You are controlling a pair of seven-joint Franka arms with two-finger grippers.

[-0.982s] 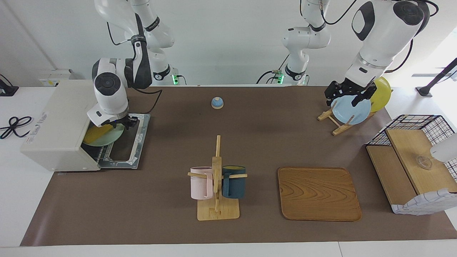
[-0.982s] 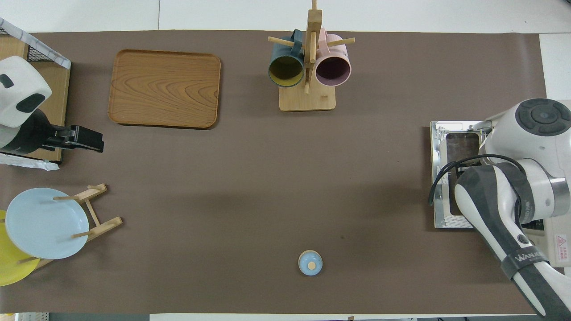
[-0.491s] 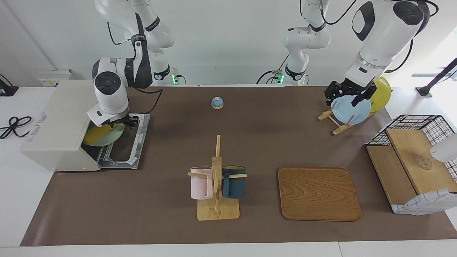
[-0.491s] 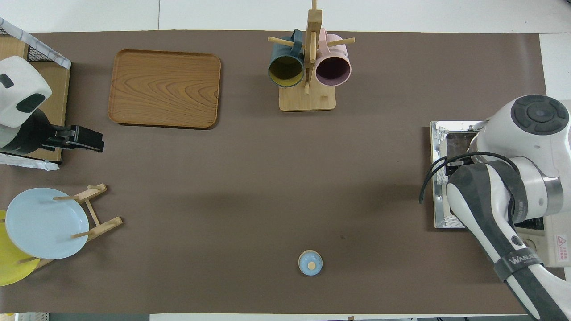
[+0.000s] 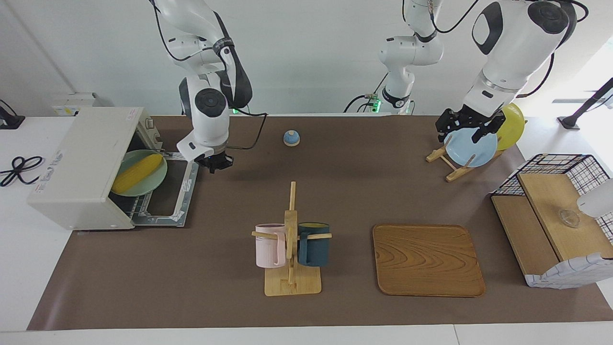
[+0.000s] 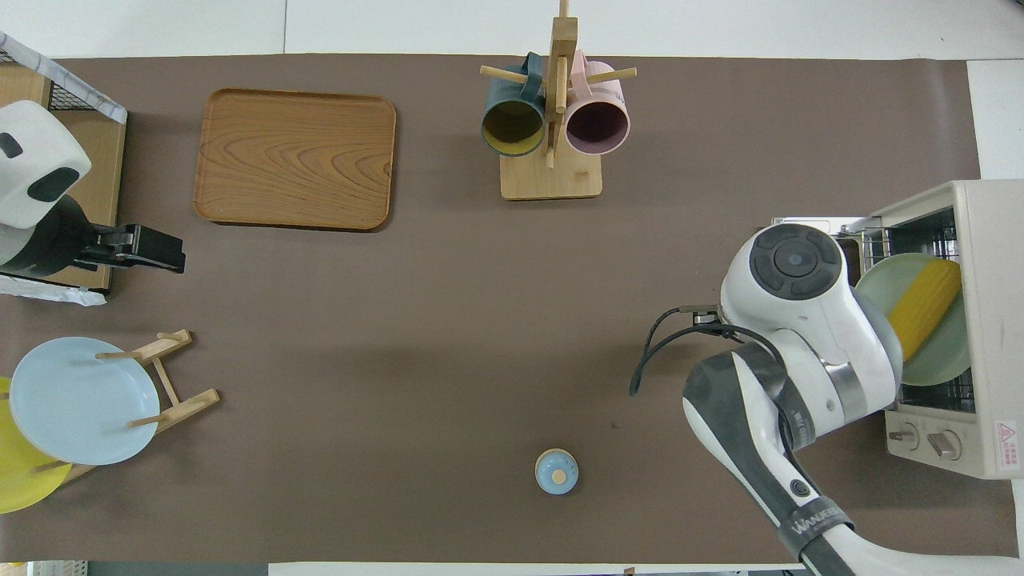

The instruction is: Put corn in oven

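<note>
The yellow corn (image 5: 137, 173) (image 6: 924, 308) lies on a pale green plate (image 5: 155, 184) (image 6: 936, 368), which rests on the rack inside the off-white oven (image 5: 76, 163) (image 6: 988, 320). The oven door (image 5: 170, 201) is folded down flat on the mat. My right gripper (image 5: 216, 163) hangs shut and empty over the mat, just beside the door's corner and clear of the corn. In the overhead view its own wrist hides it. My left gripper (image 5: 461, 128) (image 6: 152, 250) waits open above the plate rack, holding nothing.
A blue knobbed lid (image 5: 291, 138) sits near the robots at mid-table. A mug tree (image 5: 291, 239) with a pink and a dark blue mug, and a wooden tray (image 5: 427, 260), lie farther out. The rack with blue plate (image 5: 471, 148) and a wire basket (image 5: 550, 215) fill the left arm's end.
My right gripper has pulled out of the oven's mouth and swung toward mid-table, closing empty. The corn and green plate stay in the oven, now uncovered. The left arm has not moved.
</note>
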